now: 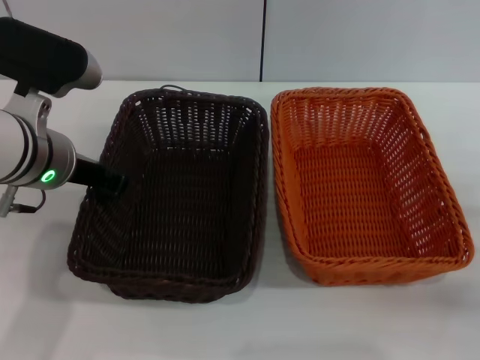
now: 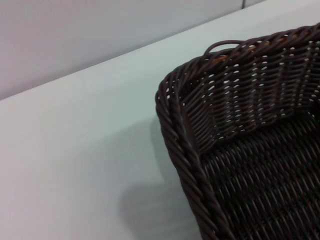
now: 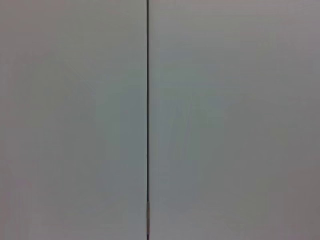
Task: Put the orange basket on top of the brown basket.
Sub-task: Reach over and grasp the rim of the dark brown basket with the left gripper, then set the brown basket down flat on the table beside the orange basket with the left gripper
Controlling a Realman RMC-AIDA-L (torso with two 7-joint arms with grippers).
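Observation:
The brown basket (image 1: pixel 187 202) stands empty on the white table, left of centre in the head view. The orange basket (image 1: pixel 352 187) stands empty right beside it, on its right, with their long rims close together. My left gripper (image 1: pixel 111 183) reaches in from the left and sits at the brown basket's left rim. The left wrist view shows a corner of the brown basket's braided rim (image 2: pixel 185 150) from close by. My right gripper shows in no view.
The white table (image 1: pixel 225 322) has bare surface in front of both baskets and to the left of the brown one. A pale wall with a dark vertical seam (image 3: pixel 147 120) stands behind the table.

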